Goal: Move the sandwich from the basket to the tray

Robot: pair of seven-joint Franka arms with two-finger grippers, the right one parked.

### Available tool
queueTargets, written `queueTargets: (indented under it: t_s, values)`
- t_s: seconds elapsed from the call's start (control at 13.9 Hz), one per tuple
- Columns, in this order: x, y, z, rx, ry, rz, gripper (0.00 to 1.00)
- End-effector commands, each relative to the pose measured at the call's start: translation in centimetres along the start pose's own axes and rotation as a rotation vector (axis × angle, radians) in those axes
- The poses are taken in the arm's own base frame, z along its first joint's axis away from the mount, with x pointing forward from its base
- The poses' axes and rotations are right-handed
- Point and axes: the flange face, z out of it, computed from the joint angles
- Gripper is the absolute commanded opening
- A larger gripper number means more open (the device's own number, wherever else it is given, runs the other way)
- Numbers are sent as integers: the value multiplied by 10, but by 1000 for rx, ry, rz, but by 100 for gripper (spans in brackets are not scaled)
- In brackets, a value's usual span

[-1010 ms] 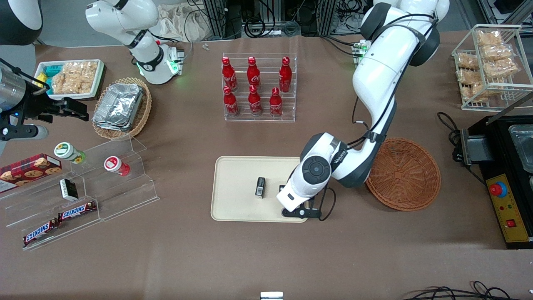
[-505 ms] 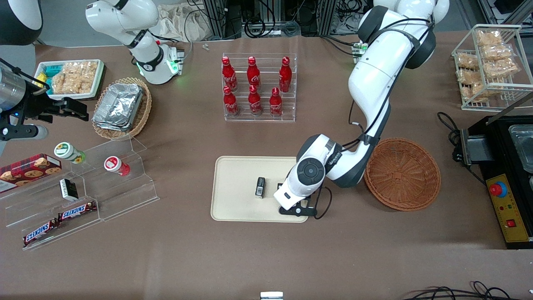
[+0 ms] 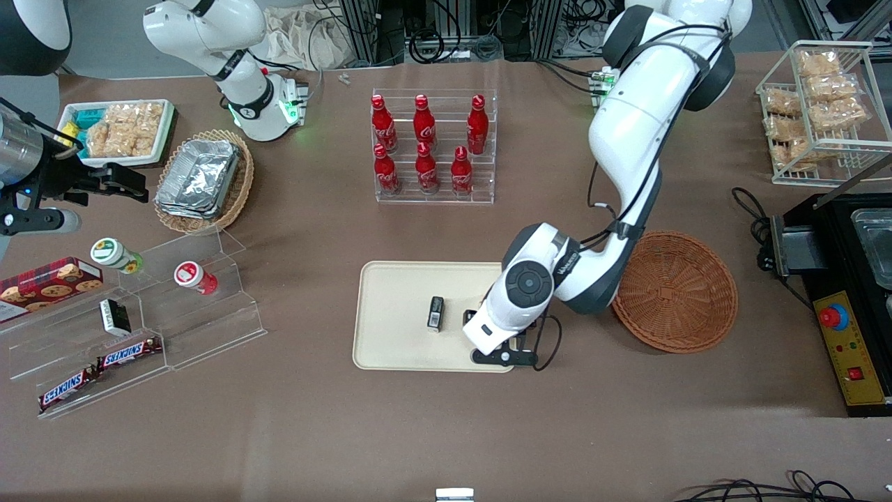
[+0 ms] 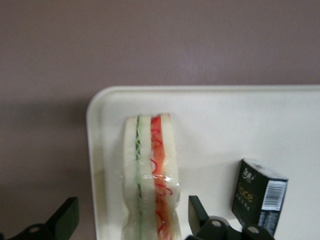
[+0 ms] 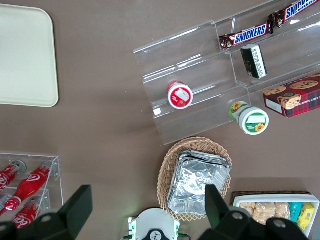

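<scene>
A matte brown tabletop (image 3: 446, 432) stretches out evenly lit on every side of the tray beneath the gripper (image 4: 131, 212) and its spread jaws. Farther from the front camera than the jaws, aluminium framing (image 3: 362, 28) hung with black cables (image 3: 425, 42) lines the table's edge, beside a patch of grey floor (image 3: 104, 42).

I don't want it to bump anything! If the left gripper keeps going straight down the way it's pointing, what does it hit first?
Most likely the sandwich, standing on its edge on the tray. The left gripper points down at it, with its fingers open on either side. The fingers themselves would probably reach the tray; depth is hard to judge.
</scene>
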Motion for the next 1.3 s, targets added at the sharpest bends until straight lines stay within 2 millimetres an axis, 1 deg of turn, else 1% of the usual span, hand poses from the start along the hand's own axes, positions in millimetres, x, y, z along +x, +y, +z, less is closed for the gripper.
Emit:
queueTargets:
  t_s: [0.0,0.07,0.22,0.29,0.36,0.51,0.65,0.72,0.79,0.87,1.01,1.15,1.23]
  values:
    - [-13,-27,-66,29,17,-27,100]
    - [-18,-42,-89,39,25,-38,100]
    - [-42,-61,-131,59,42,-48,100]
    - [-52,-74,-152,69,55,-58,100]
    - [-61,-93,-168,79,64,-77,100]
    - [-78,-121,-200,103,75,-96,100]
    - [-86,-148,-232,137,49,-136,100]
    - [-87,-164,-250,146,49,-143,100]
    - [-88,-175,-265,149,55,-108,100]
    - [-84,-197,-276,152,52,-73,100]
    - [-73,-246,-293,161,34,-21,100]
    - [-66,-284,-311,158,18,32,100]
    - [-64,-299,-319,150,14,54,100]
